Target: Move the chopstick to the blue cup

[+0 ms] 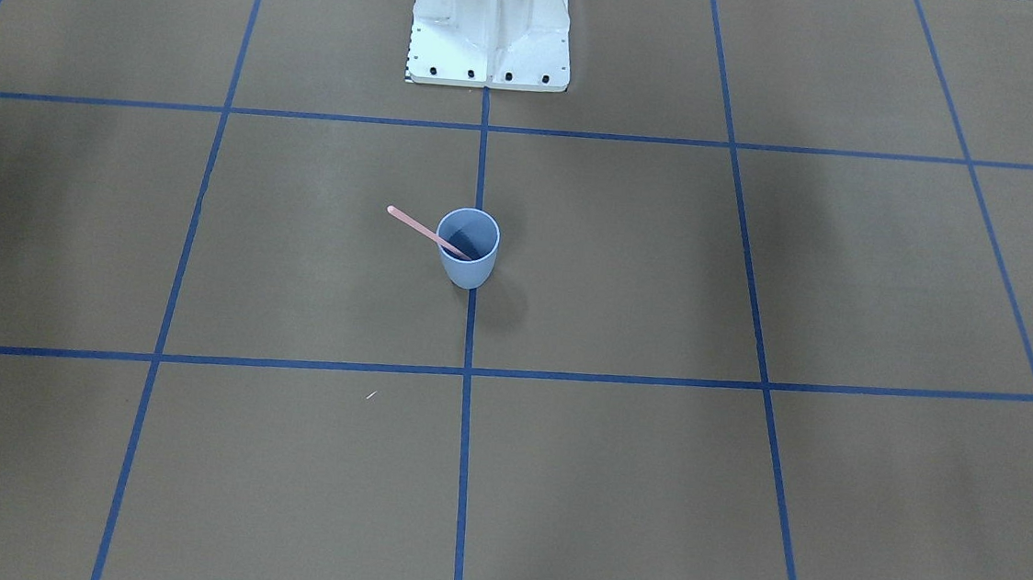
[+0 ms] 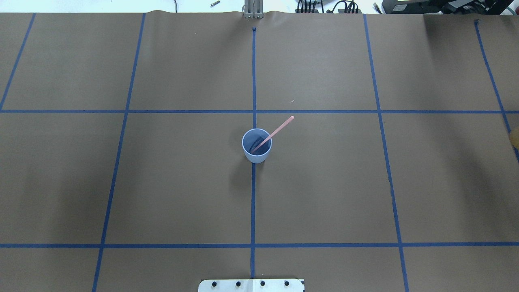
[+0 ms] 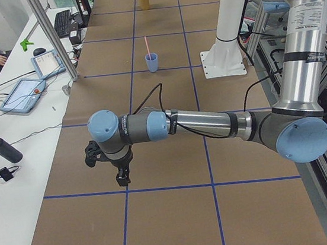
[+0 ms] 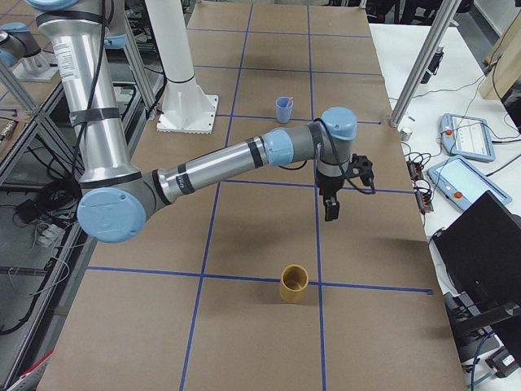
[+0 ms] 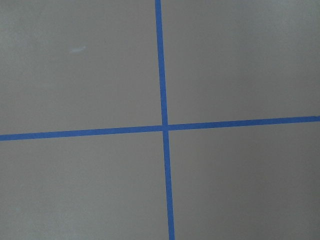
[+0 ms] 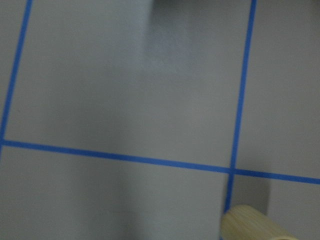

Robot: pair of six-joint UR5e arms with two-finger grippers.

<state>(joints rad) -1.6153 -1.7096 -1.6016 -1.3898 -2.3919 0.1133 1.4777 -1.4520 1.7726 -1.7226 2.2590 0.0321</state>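
the right gripper [image 4: 330, 210] hangs over the bare table [image 4: 244, 228], well apart from the blue cup [image 2: 257, 157]. the left gripper [image 3: 122, 178] hangs well off on the cup's other side. i cannot tell how wide either stands, nor which is nearer. neither holds the chopstick [image 2: 277, 130]: it stands in the cup, leaning on the rim, free end tilted toward the right gripper's side. the transfer looks done.

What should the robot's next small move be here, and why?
Probably none, just stop. The chopstick already leans inside the blue cup, with its upper end past the rim. The left gripper and right gripper both hang well away from the cup.
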